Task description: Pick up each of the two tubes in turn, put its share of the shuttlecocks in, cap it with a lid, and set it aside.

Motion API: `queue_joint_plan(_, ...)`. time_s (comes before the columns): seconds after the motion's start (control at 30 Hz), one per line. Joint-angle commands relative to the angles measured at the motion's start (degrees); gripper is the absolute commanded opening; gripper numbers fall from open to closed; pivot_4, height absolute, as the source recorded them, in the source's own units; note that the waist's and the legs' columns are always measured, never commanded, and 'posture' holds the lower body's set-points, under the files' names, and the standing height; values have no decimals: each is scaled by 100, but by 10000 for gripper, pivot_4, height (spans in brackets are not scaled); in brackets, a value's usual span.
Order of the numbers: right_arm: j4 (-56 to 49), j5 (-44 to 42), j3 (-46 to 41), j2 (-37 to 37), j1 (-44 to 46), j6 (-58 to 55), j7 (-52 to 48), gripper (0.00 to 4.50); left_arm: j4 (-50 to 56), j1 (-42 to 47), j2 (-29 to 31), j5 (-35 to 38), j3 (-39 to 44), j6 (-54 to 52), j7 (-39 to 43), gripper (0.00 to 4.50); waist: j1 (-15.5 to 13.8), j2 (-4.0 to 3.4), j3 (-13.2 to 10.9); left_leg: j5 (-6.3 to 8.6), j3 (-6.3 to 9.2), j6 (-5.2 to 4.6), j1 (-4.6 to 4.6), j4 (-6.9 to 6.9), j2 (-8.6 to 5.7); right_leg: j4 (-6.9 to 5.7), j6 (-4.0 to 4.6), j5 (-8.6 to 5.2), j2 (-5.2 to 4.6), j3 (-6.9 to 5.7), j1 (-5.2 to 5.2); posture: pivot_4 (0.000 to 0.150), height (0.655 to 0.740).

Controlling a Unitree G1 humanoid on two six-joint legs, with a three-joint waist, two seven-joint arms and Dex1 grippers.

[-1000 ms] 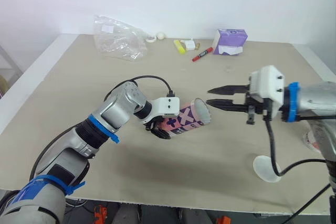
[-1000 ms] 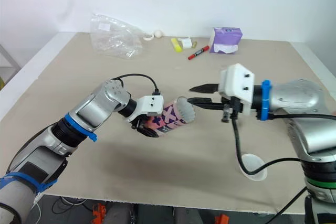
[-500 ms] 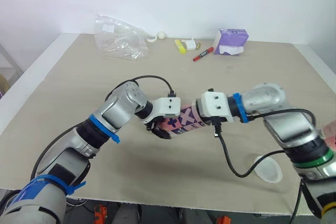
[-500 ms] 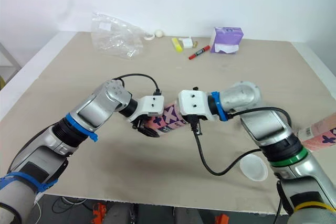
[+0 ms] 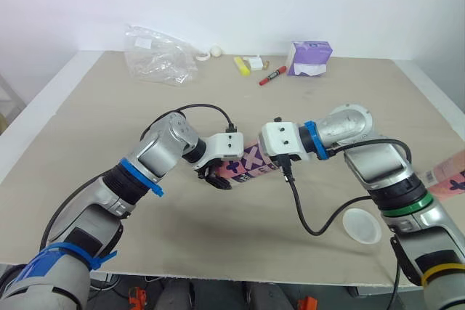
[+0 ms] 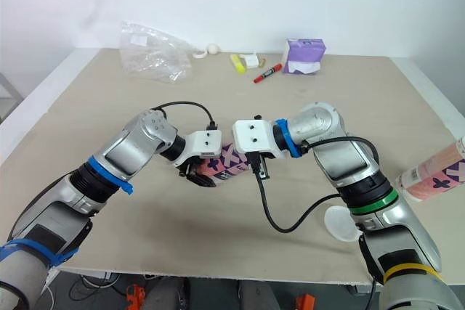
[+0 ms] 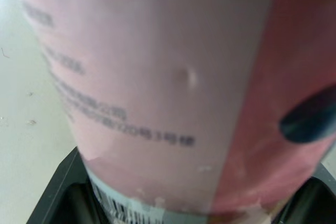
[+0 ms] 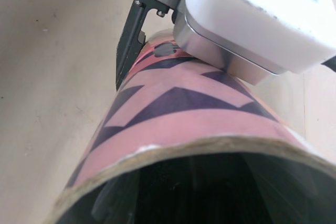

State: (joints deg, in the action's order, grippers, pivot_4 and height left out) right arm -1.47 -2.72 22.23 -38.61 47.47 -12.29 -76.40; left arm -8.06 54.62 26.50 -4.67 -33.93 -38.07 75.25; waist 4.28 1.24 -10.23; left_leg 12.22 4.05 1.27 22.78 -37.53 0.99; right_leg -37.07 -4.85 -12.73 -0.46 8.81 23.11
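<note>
Left hand (image 5: pixel 218 176) clamped on pink tube (image 5: pixel 251 164), held tilted over surface (image 5: pixel 109 107), mouth toward right hand (image 5: pixel 282 138), which sits at the opening, prob. seating shuttlecocks; right's grip: can't tell.

We see a beige table (image 5: pixel 87 128). Along its far edge, from the left, lie a crumpled clear plastic bag (image 5: pixel 158 56), a small white ball (image 5: pixel 216 51), a yellow highlighter (image 5: pixel 240 65), a red marker (image 5: pixel 273 76) and a purple box (image 5: pixel 310 58). Near the front edge, toward the right corner, a white lid (image 5: pixel 361 224) lies flat. A pink tube (image 6: pixel 436 172) stands by the right edge.
</note>
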Motion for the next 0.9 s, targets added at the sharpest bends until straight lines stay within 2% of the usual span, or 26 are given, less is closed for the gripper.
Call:
queue_joint_plan(0.03, 90, 32, 321, 408, 97, 154, -113, 470, 68, -68, -189, -108, -142, 17, -223, 30757, 16, 0, 1, -1, 0, 0, -1, 0, 0, 0, 0, 0, 0, 0, 0, 1500, 7400)
queue_joint_plan(0.23, 108, -20, 77, 409, 185, 79, -259, 470, 108, -151, -169, -156, -96, 28, -225, 30757, 38, 0, 3, -1, 0, 0, -22, 6, 2, 0, 0, 0, 0, 0, -10, 1500, 7400)
queue_joint_plan(0.37, -191, -431, -508, 31, 339, -491, -450, 470, 122, -210, -154, -175, -50, 88, -243, 30757, 26, -2, 1, -2, 0, 1, -17, 7, 0, 0, 0, 0, -2, 1, -9, 1500, 7400)
queue_joint_plan(0.47, -402, -718, -936, -395, 377, -862, -538, 470, 134, -241, -141, -188, -34, 105, -242, 30757, -15, -5, 0, -4, 0, 4, 25, 6, -7, 1, 0, 0, -6, 3, 7, 1500, 7400)
queue_joint_plan(0.73, -942, -1669, -2218, -1469, -257, -1858, -418, 470, 133, -336, -61, -189, 11, 223, -284, 30757, -151, -2, -2, -1, 1, 10, 61, 15, -24, 6, -18, -35, -28, 1, 18, 1500, 7400)
queue_joint_plan(0.9, -1140, -2067, -3191, -1713, -1189, -2251, 130, 470, 47, -571, -129, -16, 319, 818, -507, 30757, -163, -1, -2, -1, -2, 10, 58, 14, -26, 6, -18, -35, -34, -1, 15, 1500, 7400)
